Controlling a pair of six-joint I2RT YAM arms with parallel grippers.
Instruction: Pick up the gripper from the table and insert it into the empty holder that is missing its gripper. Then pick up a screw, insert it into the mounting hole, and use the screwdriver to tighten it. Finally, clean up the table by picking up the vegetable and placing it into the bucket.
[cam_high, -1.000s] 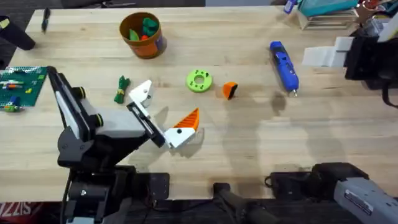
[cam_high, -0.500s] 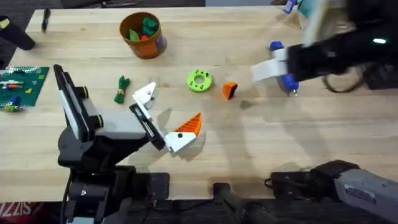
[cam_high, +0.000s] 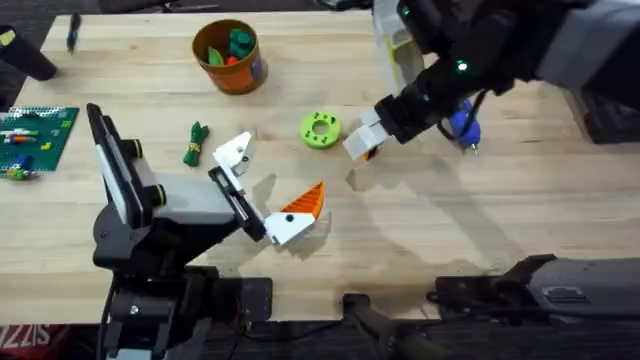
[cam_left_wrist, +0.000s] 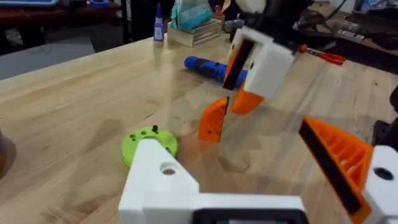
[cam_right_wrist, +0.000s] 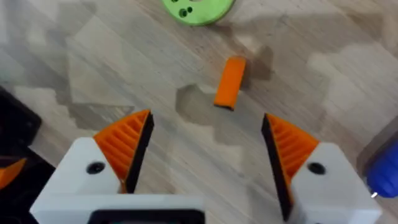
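Orange gripper (cam_right_wrist: 231, 81) on table, right gripper (cam_right_wrist: 205, 152) spread above, left gripper (cam_high: 268, 190) spread.

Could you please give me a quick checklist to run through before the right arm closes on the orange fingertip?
1. Right pincer open: ok, orange pads spread wide.
2. Orange fingertip free on the table, between and ahead of the pads: ok.
3. Fingertip aligned with the pads: cannot tell; it lies slightly tilted.
4. Green disc clear of the grasp: ok, apart from the fingertip.
5. Empty holder on the left pincer presented: ok, white mount bare, the other finger carrying its orange tip.
6. Screwdriver out of the way: ok, behind the right arm.
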